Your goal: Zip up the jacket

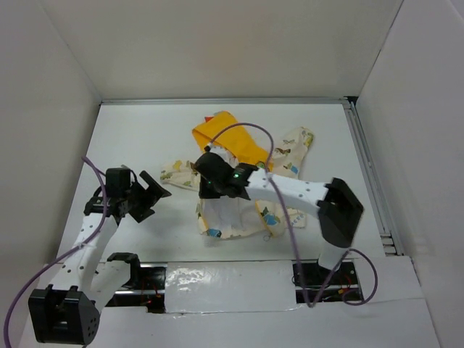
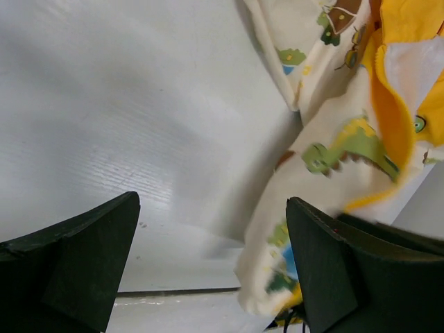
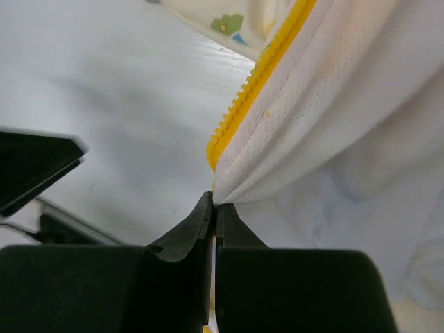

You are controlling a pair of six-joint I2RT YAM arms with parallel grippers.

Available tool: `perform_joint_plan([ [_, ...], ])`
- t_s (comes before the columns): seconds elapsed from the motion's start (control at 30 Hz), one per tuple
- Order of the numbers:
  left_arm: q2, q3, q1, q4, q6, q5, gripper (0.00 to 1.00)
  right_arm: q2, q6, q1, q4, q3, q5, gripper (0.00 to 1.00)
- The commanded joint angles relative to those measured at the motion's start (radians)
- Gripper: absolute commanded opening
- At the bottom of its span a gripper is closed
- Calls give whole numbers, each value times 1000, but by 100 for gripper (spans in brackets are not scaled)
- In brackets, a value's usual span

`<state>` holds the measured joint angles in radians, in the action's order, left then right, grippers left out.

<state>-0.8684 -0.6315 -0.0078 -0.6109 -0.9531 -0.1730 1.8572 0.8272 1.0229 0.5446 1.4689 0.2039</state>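
Right wrist: right pincer (image 3: 214, 201) pinches jacket (image 3: 333, 118).

One jacket (image 1: 228, 221), one table (image 1: 138, 138), two more — left end effector (image 1: 152, 194), right end effector (image 1: 203, 190).

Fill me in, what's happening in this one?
Two robot arms are working on a child's jacket lying on the white table. The right claw is shut on the jacket's front edge, right at the end of the yellow zipper teeth. The left claw is open and empty, just beside the fabric. The front is not yet zipped.
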Motion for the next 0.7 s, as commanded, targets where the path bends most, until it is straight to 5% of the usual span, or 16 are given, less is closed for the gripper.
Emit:
perform_joint_plan([
  [0.0,-17,-2,-24,43,45,-55,99,-258,-34,-15,-230,-186,-58,0],
  [0.27,-63,-37,-115,39,63,-19,99,-582,121,-214,-454,-819,-169,8],
  [0.43,-86,-50,-221,68,65,-28,99,-609,162,-256,-416,-940,-123,14],
  [0.67,-216,-134,-478,102,42,6,99,-670,153,-244,-296,-912,-5,59],
])
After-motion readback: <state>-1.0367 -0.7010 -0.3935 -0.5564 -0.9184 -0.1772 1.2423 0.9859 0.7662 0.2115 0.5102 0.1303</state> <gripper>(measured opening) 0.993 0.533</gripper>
